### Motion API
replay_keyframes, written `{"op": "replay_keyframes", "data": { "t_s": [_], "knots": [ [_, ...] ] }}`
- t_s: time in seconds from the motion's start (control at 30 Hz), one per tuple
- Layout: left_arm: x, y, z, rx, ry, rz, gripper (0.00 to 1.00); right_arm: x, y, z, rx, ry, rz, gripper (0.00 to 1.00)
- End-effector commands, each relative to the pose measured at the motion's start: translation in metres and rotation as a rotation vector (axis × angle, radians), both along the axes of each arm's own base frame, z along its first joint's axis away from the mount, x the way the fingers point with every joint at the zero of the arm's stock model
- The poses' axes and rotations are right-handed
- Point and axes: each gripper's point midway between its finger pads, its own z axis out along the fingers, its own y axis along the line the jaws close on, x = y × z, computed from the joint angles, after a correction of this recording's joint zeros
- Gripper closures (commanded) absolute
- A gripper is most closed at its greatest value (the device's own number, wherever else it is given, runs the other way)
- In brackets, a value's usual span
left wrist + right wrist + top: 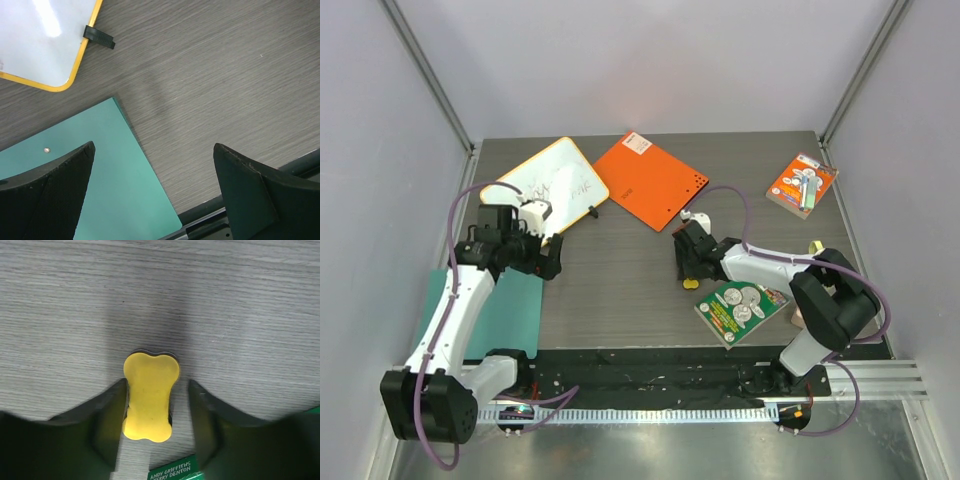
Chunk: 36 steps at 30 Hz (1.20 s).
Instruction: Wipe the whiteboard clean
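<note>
right gripper (156, 390) straddles yellow block (150, 397) on grey table (235, 300) between pale walls (640, 60)

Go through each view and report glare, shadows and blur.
Top external: even soft light, sharp throughout, only faint shadows on the table. Left wrist: a bright glare patch on the whiteboard, a soft shadow band across the table, left fingers dark. Right wrist: the yellow eraser is sharp, a diffuse shadow spreads above it, right fingers dark and slightly soft.
</note>
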Motion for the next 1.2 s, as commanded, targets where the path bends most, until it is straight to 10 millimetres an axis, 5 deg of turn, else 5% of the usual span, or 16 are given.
{"op": "replay_keyframes", "data": {
  "t_s": [0.0,0.13,0.33,0.5,0.53,0.6,0.63,0.73,0.93,1.17],
  "knots": [
    [0.018,0.004,0.014,0.01,-0.066,0.038,0.0,0.007,0.009,0.003,0.024,-0.013,0.002,0.49],
    [0.023,0.007,0.014,0.016,-0.063,0.061,0.0,0.006,0.008,-0.002,0.016,-0.005,-0.004,0.7],
    [0.036,0.022,0.02,0.0,-0.082,0.138,0.0,0.006,0.006,-0.007,0.005,-0.002,-0.008,0.81],
    [0.056,0.068,0.041,-0.172,-0.109,0.318,0.0,0.009,0.009,0.002,0.029,-0.033,0.0,0.87],
    [0.059,0.091,0.049,-0.208,-0.124,0.403,0.0,0.01,0.009,0.003,0.035,-0.038,0.0,0.89],
    [0.067,0.106,0.056,-0.305,-0.142,0.433,0.0,0.011,0.013,0.008,0.055,-0.056,0.017,0.99],
    [0.067,0.13,0.057,-0.333,-0.158,0.502,0.0,0.011,0.013,0.009,0.062,-0.06,0.015,0.99],
    [0.078,0.153,0.053,-0.485,-0.156,0.558,0.0,0.014,0.015,0.015,0.079,-0.088,0.025,0.99],
    [0.116,0.168,0.041,-0.772,-0.176,0.523,0.0,0.028,0.03,0.032,0.143,-0.156,0.048,0.99],
    [0.162,0.173,0.029,-0.763,-0.303,0.448,0.0,0.053,0.057,0.056,0.226,-0.25,0.091,0.99]
  ]
}}
